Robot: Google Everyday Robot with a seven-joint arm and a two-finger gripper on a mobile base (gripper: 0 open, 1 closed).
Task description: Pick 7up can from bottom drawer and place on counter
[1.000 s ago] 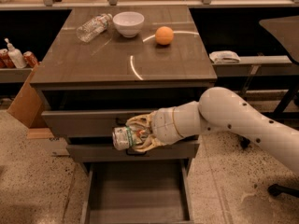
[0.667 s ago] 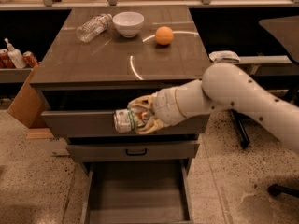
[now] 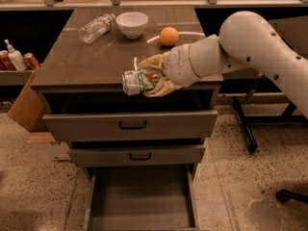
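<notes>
Green-and-white 7up can [image 3: 135, 82] lies sideways, clamped in my gripper [image 3: 153, 79], over the glossy counter [image 3: 91, 64] edge. Flat-floored bottom drawer [image 3: 142, 198] stands open.

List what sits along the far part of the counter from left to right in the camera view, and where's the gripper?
Left to right: clear plastic bottle → white bowl → orange. The gripper, shut on the 7up can, is nearer, at the counter's front edge, above the open bottom drawer.
</notes>
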